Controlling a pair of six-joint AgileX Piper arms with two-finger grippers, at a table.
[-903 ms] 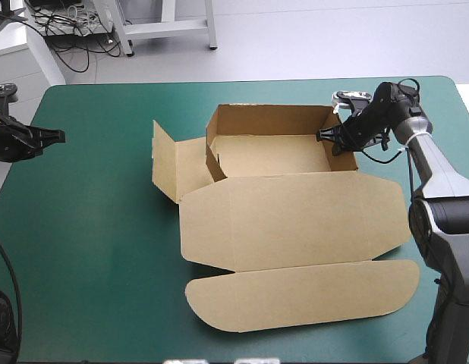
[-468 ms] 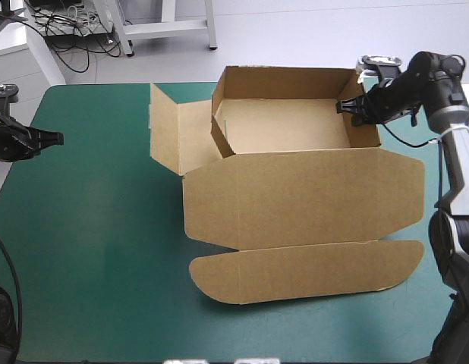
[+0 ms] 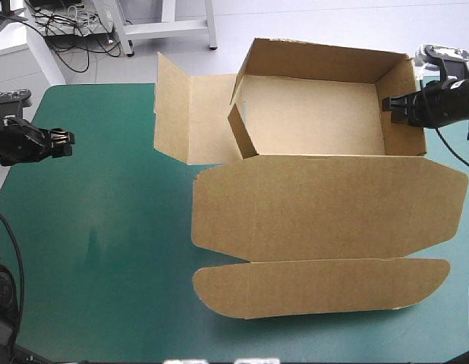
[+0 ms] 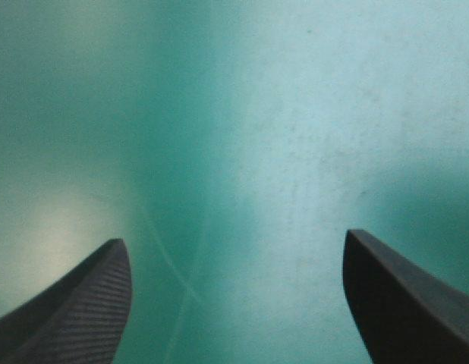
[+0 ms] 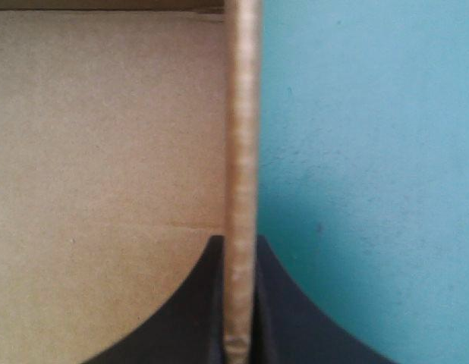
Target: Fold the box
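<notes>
The right gripper (image 5: 240, 241) is clenched on the box (image 3: 318, 205). Its black fingers pinch the tray's right wall edge-on, one finger inside the tray and the other outside, over the teal-green cover (image 3: 105, 227). Ahead of the gripper the wall runs straight on, and on its inner side lies the tray's brown floor. Away from the grip stands the far wall. Opposite the grip the other side wall leans inward, with a side flap upright beyond it. The lid lies spread flat beside the tray on its near side, its rounded tuck flap at the outer end. The tray seems to be lifted off the cover, though the high view does not settle it. The left gripper (image 3: 64, 142) is well apart from the box, released, fingers wide, with only bare cover under it.
</notes>
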